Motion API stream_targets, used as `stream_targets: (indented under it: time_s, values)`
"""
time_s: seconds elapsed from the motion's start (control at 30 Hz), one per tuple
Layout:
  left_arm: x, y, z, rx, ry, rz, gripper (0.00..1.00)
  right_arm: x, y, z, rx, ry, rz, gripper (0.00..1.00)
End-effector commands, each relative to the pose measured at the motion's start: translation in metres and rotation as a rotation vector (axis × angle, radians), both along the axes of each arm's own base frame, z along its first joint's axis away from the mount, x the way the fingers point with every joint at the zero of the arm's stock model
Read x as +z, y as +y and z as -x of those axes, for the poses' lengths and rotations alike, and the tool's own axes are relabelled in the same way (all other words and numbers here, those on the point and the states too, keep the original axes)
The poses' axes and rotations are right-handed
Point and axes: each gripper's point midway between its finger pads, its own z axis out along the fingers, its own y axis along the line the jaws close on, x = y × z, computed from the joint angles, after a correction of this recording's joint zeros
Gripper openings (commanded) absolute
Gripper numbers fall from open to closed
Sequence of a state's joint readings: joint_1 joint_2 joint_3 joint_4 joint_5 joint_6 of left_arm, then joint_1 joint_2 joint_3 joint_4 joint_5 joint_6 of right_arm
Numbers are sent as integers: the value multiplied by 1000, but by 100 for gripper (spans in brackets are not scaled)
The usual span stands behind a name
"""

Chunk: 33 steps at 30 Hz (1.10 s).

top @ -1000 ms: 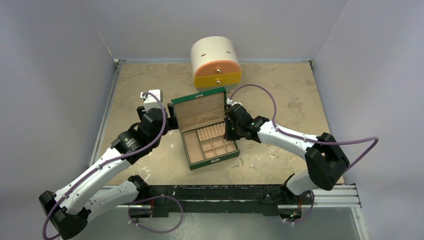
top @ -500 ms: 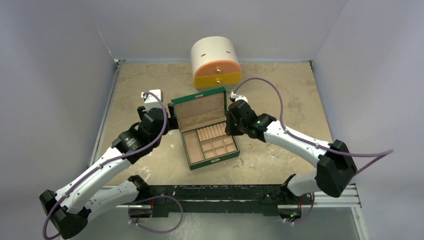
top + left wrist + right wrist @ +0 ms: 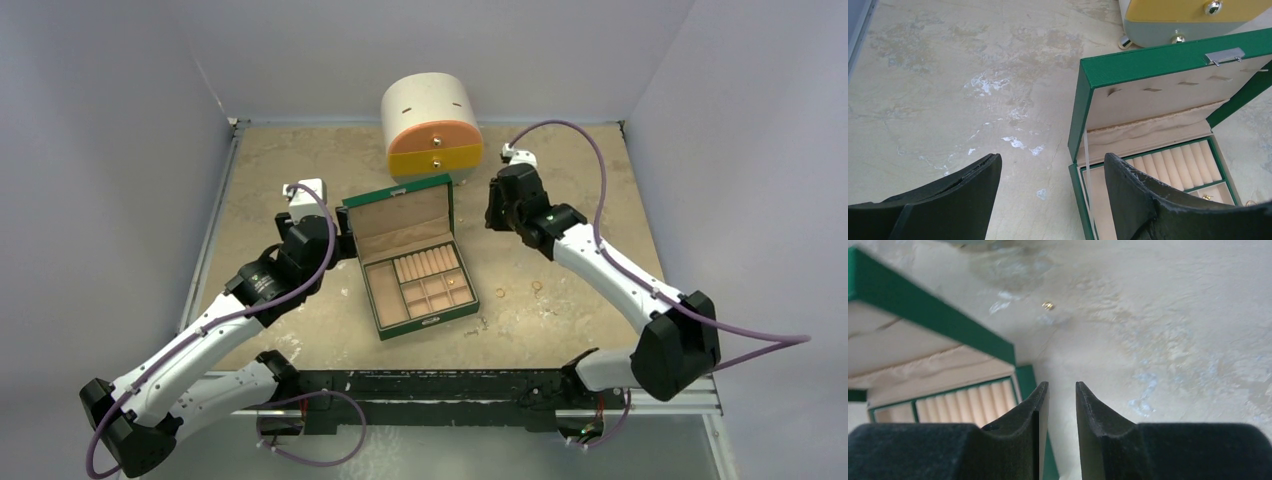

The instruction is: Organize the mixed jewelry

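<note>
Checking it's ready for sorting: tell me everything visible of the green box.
The green box stands just before the drawer chest, lid open, nearly upright, with a white ribbon stay and silver clasp. Tan suede-like lining; tray has ring rolls, one long slot, small square cells. The left gripper, fingers open, hangs well above its low left wall, not touching it.

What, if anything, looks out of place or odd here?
Small gold rings lie loose on the table, right of the open green box rather than in its compartments. Another tiny gold piece sits on bare table past the lid corner. The tabletop has whitish scuffs. Nothing looks spilled or broken.
</note>
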State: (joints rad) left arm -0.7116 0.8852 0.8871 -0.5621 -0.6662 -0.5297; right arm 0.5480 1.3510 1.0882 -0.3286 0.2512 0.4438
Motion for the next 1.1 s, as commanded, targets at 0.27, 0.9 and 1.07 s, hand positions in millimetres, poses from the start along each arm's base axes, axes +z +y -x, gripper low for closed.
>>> stream_targets:
  time_s: [0.27, 0.9, 1.07]
  values:
    - [18, 9, -3, 38, -72, 18, 74, -20, 4, -82, -2, -14, -45, 26]
    - [13, 7, -5, 34, -55, 0, 74, -89, 41, -128, 39, 115, -125, 28]
    - [12, 7, -5, 34, -52, -2, 74, -97, 46, -130, 48, 130, -143, 28]
